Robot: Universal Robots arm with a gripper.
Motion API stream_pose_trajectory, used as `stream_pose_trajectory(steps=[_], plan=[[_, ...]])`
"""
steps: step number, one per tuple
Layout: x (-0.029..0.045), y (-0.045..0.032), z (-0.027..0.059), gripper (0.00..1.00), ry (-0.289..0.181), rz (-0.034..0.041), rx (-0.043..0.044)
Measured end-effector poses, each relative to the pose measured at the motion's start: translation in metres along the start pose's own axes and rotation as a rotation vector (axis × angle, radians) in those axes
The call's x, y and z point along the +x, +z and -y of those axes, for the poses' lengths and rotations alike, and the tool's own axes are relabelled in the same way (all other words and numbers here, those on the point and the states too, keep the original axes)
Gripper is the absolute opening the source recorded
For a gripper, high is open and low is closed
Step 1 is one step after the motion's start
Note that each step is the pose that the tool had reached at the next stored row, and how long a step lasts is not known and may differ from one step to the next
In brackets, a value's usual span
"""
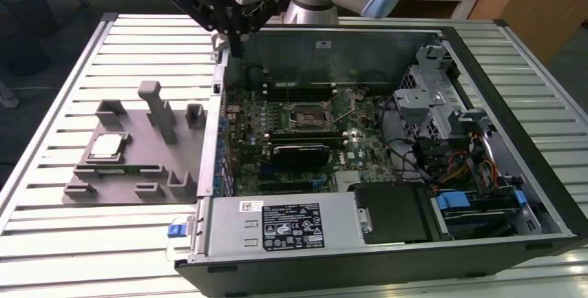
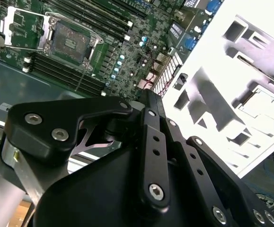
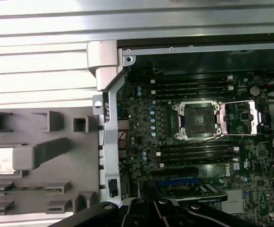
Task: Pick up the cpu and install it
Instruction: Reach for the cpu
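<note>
Cpu [image 1: 106, 146] lies in grey tray [image 1: 138, 171]; end effector [image 1: 236, 49], closed and empty, hovers by white-labelled case [image 1: 368, 270].

All three views look down on the socket [image 1: 308, 113] [image 2: 70, 41] [image 3: 197, 120].

The cpu [image 1: 106, 146] was silvery with a darker rim, set in a plain matte grey holder tray [image 1: 133, 174] beside the black computer case [image 1: 386, 270]. Inside the case the motherboard [image 1: 248, 115] was dark green and the drive latches [image 1: 456, 200] bright blue. Under the case the bench [image 1: 55, 243] was white with parallel ribs.
</note>
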State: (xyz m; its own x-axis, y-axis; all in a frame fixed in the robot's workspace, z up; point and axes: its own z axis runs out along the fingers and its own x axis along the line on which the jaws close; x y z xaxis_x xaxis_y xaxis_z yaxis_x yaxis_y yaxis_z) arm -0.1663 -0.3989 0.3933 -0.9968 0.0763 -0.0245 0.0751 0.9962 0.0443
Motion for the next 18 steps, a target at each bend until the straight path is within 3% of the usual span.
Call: stream_pose_trajectory(steps=[18], plan=[[0.0222, -0.0006, 0.0017, 0.11, 0.000, 0.0004, 0.0000]])
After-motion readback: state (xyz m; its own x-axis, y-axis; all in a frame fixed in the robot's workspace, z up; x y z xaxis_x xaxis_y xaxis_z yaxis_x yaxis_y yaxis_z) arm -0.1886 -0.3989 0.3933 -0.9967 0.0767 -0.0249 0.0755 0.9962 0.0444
